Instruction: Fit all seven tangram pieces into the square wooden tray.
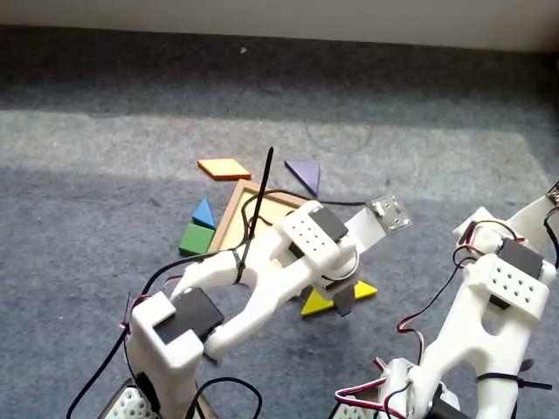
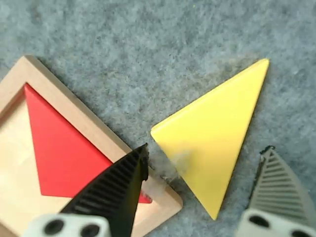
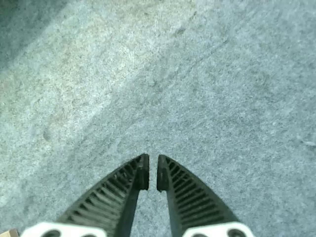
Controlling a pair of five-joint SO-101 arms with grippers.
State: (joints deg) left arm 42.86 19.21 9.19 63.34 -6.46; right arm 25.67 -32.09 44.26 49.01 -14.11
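Straddling yellow triangle [image 2: 217, 133] just beside wooden tray [image 2: 74, 106], left tool [image 2: 205, 150] gapes wide; centre jaws across opposite edges before closing. Right tool [image 3: 152, 173] narrow, empty.

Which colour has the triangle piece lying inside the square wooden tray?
The flat triangle piece is red; the left wrist view shows it best.

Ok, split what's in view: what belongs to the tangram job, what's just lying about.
Job: wooden tray, red triangle inside it, yellow triangle, orange parallelogram, purple triangle, blue triangle, green square, left tool.
Lying about: grey carpet, arm cables.
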